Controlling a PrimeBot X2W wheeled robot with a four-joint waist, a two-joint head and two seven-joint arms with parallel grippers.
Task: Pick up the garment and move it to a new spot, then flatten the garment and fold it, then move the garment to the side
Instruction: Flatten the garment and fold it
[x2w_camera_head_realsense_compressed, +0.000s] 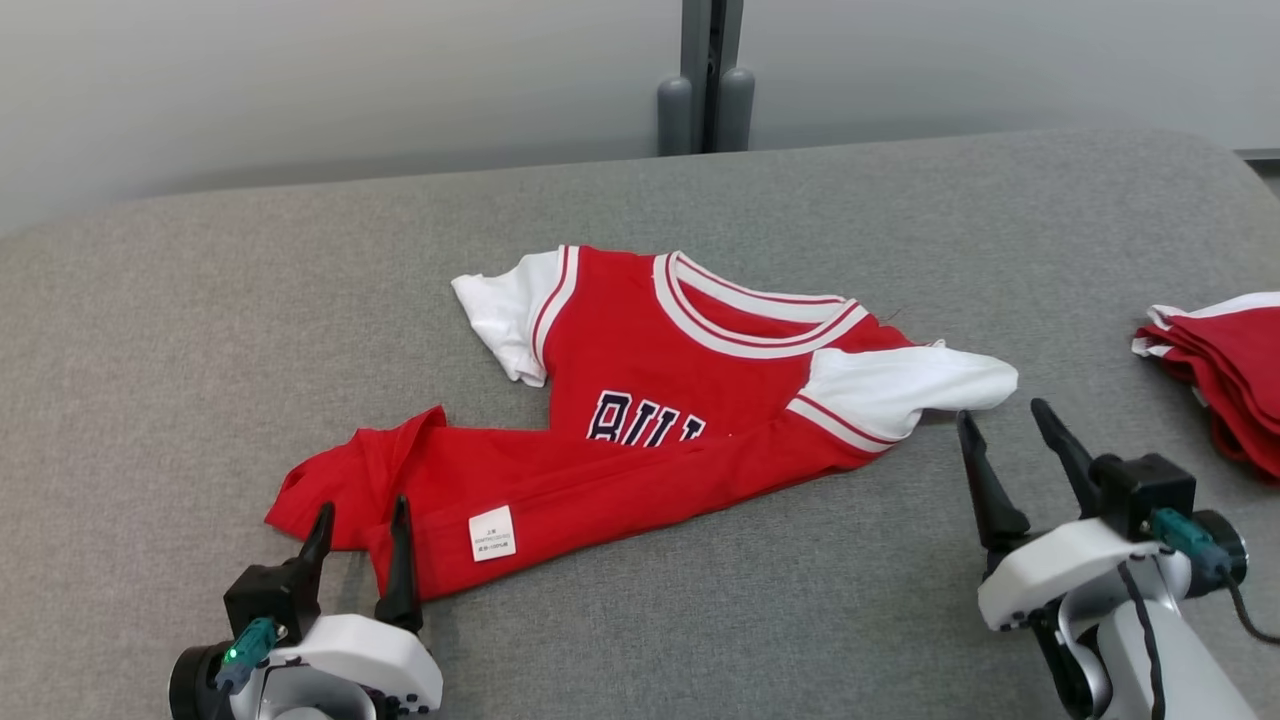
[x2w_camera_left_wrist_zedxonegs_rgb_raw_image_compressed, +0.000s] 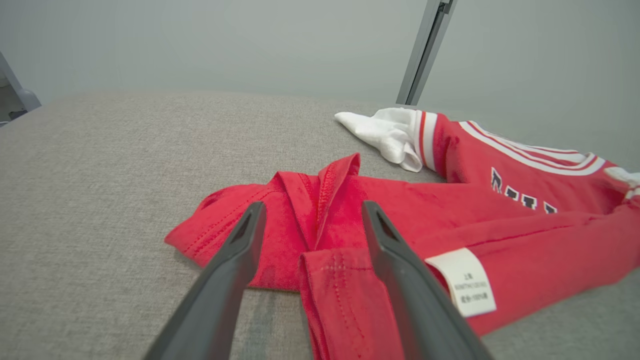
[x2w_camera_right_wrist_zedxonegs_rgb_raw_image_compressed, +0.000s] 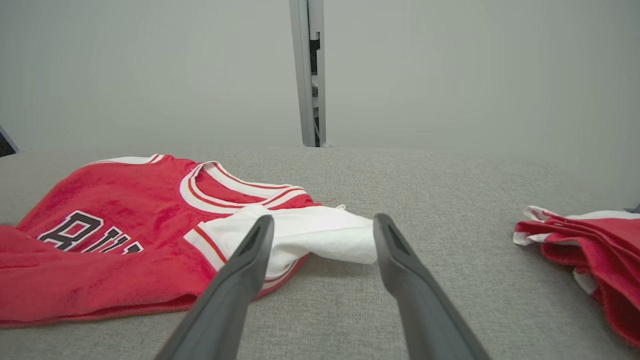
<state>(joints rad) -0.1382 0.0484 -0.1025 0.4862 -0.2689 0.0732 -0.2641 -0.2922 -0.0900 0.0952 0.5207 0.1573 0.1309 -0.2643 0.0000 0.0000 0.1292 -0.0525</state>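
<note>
Where the garment's (x2w_camera_head_realsense_compressed: 650, 340) turned-up hem (x2w_camera_head_realsense_compressed: 560, 500) hid half its lettering (x2w_camera_head_realsense_compressed: 645, 420) mid-frame, the left hand (x2w_camera_head_realsense_compressed: 362, 508) and right hand (x2w_camera_head_realsense_compressed: 1000, 410) both gaped, empty, beside it.

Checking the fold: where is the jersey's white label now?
In the head view the white label lies on the turned-over hem of the red jersey, near left, just right of the left gripper.

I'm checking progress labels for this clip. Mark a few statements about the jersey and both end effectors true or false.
1. The left end effector is open at the jersey's rumpled red corner. True.
2. The right end effector clamps the white sleeve. False: it is open, holding nothing.
3. The jersey lies fully flat. False: its lower part is folded up over the lettering.
4. A stack of red garments lies to the robot's right. True.
</note>
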